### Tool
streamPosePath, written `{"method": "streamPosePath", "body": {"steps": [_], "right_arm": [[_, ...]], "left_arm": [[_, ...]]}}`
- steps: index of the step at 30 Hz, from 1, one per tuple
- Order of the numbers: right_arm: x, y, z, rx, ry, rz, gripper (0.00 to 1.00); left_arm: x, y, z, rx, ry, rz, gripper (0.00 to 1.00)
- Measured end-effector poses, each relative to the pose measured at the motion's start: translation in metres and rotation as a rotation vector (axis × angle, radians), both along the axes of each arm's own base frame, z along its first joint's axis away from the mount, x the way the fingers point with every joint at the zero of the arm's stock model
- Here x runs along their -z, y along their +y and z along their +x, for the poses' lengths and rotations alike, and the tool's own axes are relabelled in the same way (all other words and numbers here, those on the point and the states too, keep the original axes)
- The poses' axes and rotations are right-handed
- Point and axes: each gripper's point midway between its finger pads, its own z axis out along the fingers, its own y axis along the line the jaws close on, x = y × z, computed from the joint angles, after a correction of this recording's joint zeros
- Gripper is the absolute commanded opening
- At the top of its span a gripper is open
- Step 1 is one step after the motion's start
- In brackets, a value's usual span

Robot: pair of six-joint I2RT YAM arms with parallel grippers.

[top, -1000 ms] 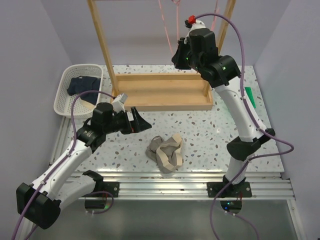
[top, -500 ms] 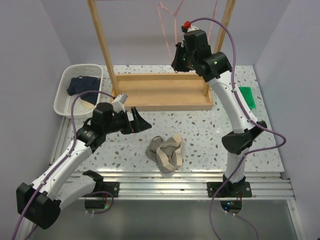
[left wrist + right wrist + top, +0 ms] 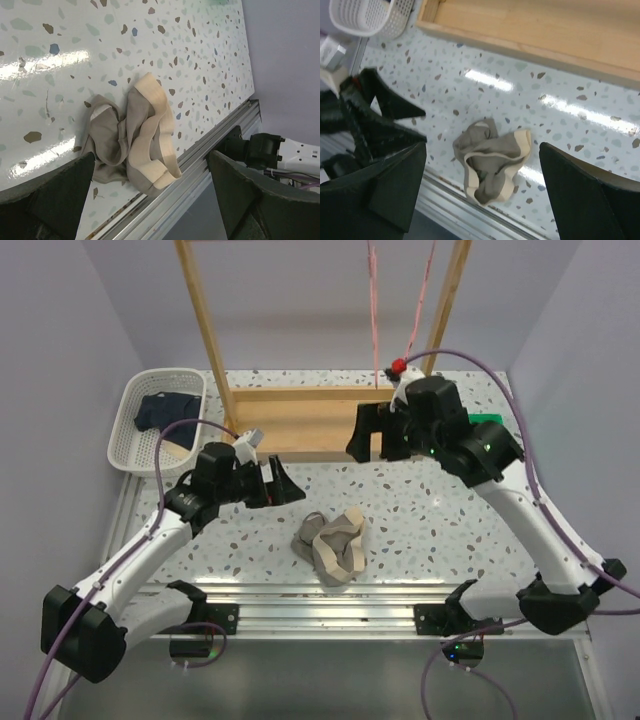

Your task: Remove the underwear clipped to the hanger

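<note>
A crumpled grey pair of underwear (image 3: 335, 545) with a beige waistband lies on the speckled table near the front rail, also in the left wrist view (image 3: 135, 145) and the right wrist view (image 3: 492, 160). A dark navy pair (image 3: 165, 410) lies in the white basket. Only pink strands of the hanger (image 3: 373, 300) show, hanging at the top of the wooden rack. My left gripper (image 3: 283, 485) (image 3: 150, 200) is open, just left of the grey pair. My right gripper (image 3: 368, 435) (image 3: 487, 195) is open and empty, above and behind the grey pair.
The white basket (image 3: 130, 410) (image 3: 365, 17) stands at the back left. The wooden rack's base (image 3: 320, 425) (image 3: 530, 25) and posts fill the back middle. A green piece (image 3: 492, 420) lies behind my right arm. The metal rail (image 3: 380, 595) edges the table's front.
My right arm has moved away from the hanger on the rack and a little down, still high over the table, and its jaws have opened. The left arm has barely shifted.
</note>
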Motion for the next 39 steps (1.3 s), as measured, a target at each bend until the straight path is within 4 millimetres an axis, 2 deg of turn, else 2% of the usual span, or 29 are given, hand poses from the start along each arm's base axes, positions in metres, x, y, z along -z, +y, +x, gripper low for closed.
{"method": "streamPosePath", "body": {"steps": [3, 5, 6, 7, 9, 11, 13, 17, 21, 23, 26, 28, 31, 35, 39], "right_arm": [[0.019, 0.01, -0.052, -0.109, 0.015, -0.02, 0.98], [0.045, 0.016, -0.084, -0.178, 0.054, -0.046, 0.98], [0.068, 0.016, -0.097, -0.194, 0.089, -0.075, 0.98], [0.085, 0.013, -0.104, -0.196, 0.117, -0.098, 0.97], [0.135, 0.003, -0.12, -0.176, 0.201, -0.176, 0.97], [0.18, -0.004, -0.135, -0.164, 0.269, -0.257, 0.97], [0.211, -0.003, -0.153, -0.182, 0.322, -0.334, 0.98], [0.234, 0.022, -0.164, -0.196, 0.322, -0.378, 0.98], [0.253, 0.043, -0.156, -0.148, 0.312, -0.376, 0.98], [0.26, 0.051, -0.15, -0.125, 0.306, -0.366, 0.92], [0.27, 0.062, -0.142, -0.097, 0.294, -0.352, 0.75], [0.276, 0.067, -0.138, -0.079, 0.29, -0.349, 0.69], [0.287, 0.073, -0.135, -0.07, 0.295, -0.351, 0.55], [0.293, 0.079, -0.133, -0.065, 0.298, -0.343, 0.02], [0.287, 0.086, -0.131, -0.06, 0.289, -0.296, 0.0]], "left_arm": [[0.012, -0.001, 0.002, 0.017, 0.024, 0.028, 1.0], [0.027, -0.003, 0.003, 0.034, 0.063, 0.065, 1.0], [0.037, -0.004, 0.003, 0.045, 0.089, 0.088, 1.0], [0.043, -0.004, 0.002, 0.051, 0.104, 0.104, 1.0], [0.056, -0.005, -0.004, 0.065, 0.142, 0.142, 1.0], [0.061, -0.003, -0.008, 0.06, 0.157, 0.169, 1.0], [0.061, 0.0, -0.006, 0.043, 0.145, 0.182, 1.0], [0.05, 0.003, -0.004, 0.018, 0.102, 0.179, 1.0], [0.045, 0.013, 0.002, -0.037, 0.079, 0.214, 1.0], [0.037, 0.02, 0.003, -0.084, 0.051, 0.222, 1.0], [0.018, 0.03, 0.004, -0.152, -0.005, 0.206, 1.0], [0.008, 0.034, 0.004, -0.181, -0.033, 0.188, 1.0], [0.01, 0.033, 0.003, -0.182, -0.026, 0.182, 1.0], [0.034, 0.029, -0.008, -0.131, 0.029, 0.181, 0.99], [0.059, 0.02, -0.023, -0.05, 0.098, 0.165, 0.98]]}}
